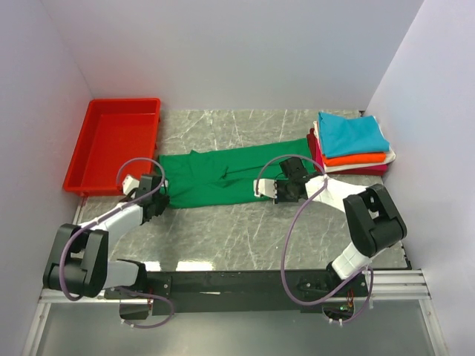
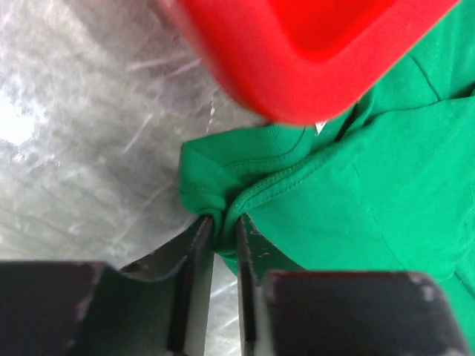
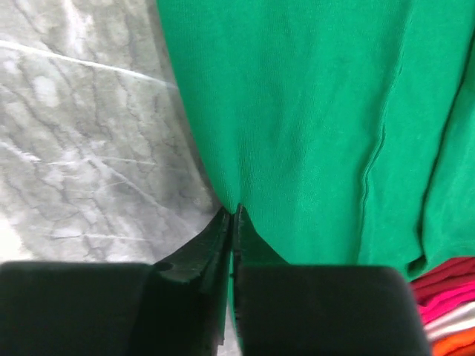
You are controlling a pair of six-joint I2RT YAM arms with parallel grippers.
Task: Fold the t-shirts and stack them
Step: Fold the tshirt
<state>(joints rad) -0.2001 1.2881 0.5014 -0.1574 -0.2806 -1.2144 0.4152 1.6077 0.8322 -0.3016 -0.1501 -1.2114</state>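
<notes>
We've got the left gripper (image 2: 223, 230) clamped on the green t-shirt (image 1: 215, 176) by its collar end and the right gripper (image 3: 233, 219) pinching the near edge toward the other end, so it lies stretched on the table (image 1: 245, 230), ready for folding.

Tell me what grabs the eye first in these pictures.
A bright green t-shirt lies spread across the middle of the marble table, with the left gripper and right gripper each pinching its near edge at opposite ends. A red plastic tray sits at the far left, and a stack of folded t-shirts, teal on top, at the far right.
</notes>
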